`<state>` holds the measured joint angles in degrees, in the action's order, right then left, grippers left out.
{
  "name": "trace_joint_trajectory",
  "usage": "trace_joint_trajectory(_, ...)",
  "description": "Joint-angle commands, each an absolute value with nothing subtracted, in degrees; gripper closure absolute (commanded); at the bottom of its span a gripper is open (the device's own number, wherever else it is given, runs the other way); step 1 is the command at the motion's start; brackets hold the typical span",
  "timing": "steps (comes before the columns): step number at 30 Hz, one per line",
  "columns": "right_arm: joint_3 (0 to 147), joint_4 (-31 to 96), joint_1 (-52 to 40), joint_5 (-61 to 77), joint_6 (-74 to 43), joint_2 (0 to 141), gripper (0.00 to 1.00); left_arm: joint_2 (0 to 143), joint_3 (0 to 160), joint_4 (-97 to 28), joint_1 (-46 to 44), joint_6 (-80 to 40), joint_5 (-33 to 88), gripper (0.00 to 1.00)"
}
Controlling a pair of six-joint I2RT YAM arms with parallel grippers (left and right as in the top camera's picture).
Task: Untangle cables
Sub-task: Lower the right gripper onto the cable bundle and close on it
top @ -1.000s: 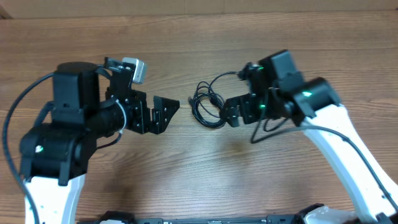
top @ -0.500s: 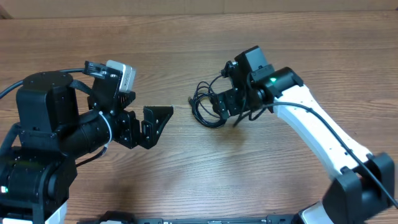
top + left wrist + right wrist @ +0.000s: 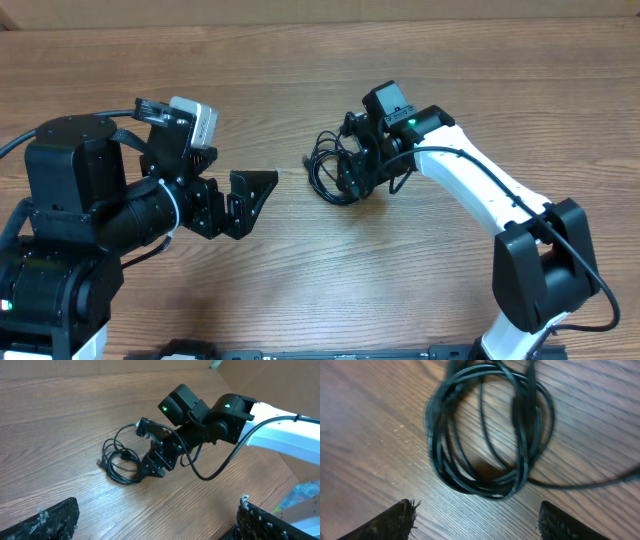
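The cables [image 3: 328, 170] lie in a small looped coil near the middle of the tabletop [image 3: 330, 290], strands crossing one another and one end trailing out of the bundle. The right end effector [image 3: 352, 178] hangs low over the coil, fingers spread with nothing between them: released, grasping nothing. The left end effector [image 3: 250, 195] sits well apart on the coil's left, also spread wide and empty. The step in hand looks like the first reach for a strand; nothing appears untangled yet. Next, I judge, the right fingers must straddle one outer loop rather than the whole bundle, pinch it and lift, with the left coming in to hold another strand so the loops can be drawn apart.
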<state>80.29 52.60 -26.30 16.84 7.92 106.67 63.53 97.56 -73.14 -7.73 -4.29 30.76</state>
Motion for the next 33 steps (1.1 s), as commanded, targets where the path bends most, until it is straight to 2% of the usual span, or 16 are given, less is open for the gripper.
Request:
trace_joint_trajectory(1,80.4,52.1,-28.1,20.6,14.7,106.7,0.22,63.1,98.9,-73.2,-7.4,-4.8,30.3,0.0)
trace_joint_trajectory(6,80.2,49.0,-29.8,19.4,18.4,106.8,0.21,63.1,98.9,-73.3,-7.4,-5.0,31.2,0.0)
trace_joint_trajectory(15,80.1,43.9,-31.6,19.1,18.5,107.0,0.22,63.1,98.9,-73.3,-7.4,-4.9,31.6,0.0)
trace_joint_trajectory(22,80.1,44.6,-31.9,19.2,18.5,112.4,0.35,63.1,98.9,-73.3,-7.4,-4.9,31.6,0.0)
trace_joint_trajectory(25,80.1,44.6,-31.9,19.2,18.5,114.0,0.36,63.1,98.9,-73.2,-7.4,-4.9,31.6,0.0)
trace_joint_trajectory(31,80.1,43.9,-31.9,19.2,18.5,116.0,0.44,63.1,98.9,-73.2,-7.4,-4.9,31.6,0.0)
trace_joint_trajectory(33,80.1,43.5,-31.9,19.2,18.5,116.4,0.54,63.1,98.9,-73.2,-7.4,-4.9,31.6,0.0)
